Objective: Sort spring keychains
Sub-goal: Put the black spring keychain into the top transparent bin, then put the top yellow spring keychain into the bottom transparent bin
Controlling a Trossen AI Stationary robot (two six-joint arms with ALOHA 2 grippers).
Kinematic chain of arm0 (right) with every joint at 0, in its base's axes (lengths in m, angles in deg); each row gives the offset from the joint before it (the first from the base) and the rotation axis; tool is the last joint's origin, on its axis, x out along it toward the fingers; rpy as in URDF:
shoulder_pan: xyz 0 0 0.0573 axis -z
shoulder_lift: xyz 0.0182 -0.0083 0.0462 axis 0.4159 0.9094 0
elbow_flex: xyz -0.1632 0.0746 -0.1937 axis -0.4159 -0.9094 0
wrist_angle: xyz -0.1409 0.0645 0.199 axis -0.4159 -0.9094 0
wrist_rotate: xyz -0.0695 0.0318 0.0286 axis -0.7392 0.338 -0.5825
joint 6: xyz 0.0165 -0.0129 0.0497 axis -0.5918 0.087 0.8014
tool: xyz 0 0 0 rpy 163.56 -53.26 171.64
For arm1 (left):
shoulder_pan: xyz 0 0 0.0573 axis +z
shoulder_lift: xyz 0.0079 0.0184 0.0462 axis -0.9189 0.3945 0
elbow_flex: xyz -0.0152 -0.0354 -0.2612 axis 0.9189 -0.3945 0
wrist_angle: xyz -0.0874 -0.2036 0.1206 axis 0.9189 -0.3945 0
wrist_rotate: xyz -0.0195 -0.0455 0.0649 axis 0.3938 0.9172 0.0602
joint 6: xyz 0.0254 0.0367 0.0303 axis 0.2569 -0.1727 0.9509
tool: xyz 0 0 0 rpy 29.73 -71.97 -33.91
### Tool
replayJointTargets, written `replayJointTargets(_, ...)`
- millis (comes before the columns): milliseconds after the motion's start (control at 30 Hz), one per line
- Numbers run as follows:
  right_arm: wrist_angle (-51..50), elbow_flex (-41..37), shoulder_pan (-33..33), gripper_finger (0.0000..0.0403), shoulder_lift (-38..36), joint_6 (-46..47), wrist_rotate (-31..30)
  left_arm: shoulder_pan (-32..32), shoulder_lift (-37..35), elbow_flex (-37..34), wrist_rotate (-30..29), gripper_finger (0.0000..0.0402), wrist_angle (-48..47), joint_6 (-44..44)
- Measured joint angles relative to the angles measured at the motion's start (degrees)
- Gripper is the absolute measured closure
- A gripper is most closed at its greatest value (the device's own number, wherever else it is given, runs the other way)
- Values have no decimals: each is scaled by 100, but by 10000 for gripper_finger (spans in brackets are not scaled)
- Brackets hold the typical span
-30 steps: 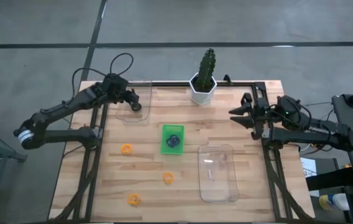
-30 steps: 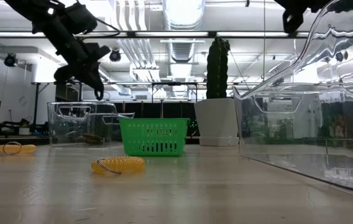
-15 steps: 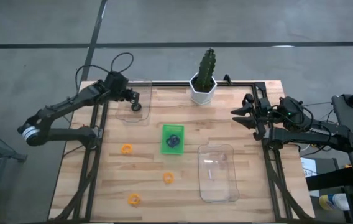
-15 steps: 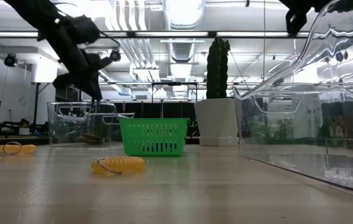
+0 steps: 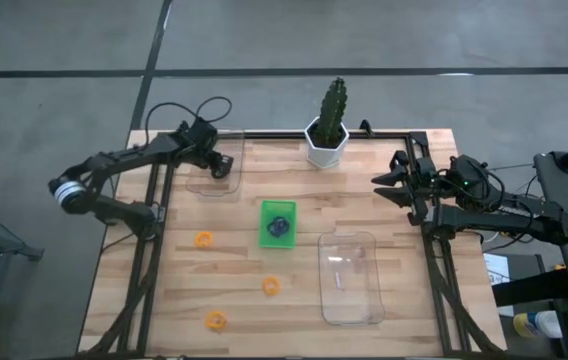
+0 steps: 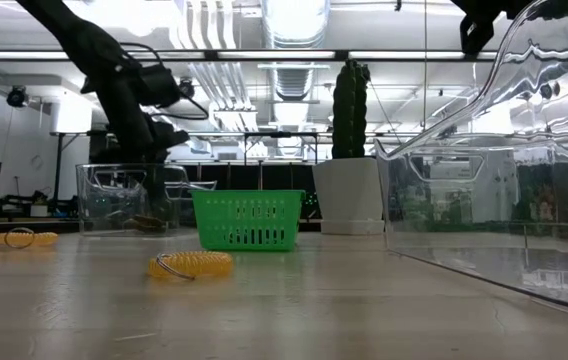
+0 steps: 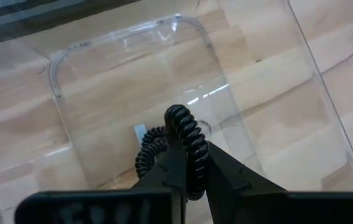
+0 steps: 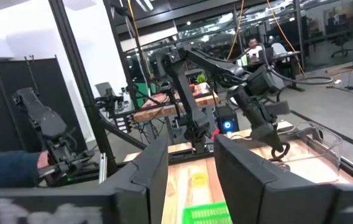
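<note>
Over the clear bin at the tabletop's far left corner, the left gripper has swung inward and lower since a second ago, fingers pinching a black spring keychain. The right gripper waits unchanged at the right edge, fingers spread.

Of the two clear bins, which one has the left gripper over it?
The far-left bin, beside the cactus pot. The left gripper holds a black keychain above it; the larger bin near the right arm has none.
</note>
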Motion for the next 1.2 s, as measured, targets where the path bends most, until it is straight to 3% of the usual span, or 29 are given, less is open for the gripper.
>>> replayJointTargets(800,20,0,2,282,0,-2,0,0,137,-2,177,355,39,-20)
replayJointTargets(1200,20,0,1,272,0,-2,0,0,105,-2,372,256,35,0)
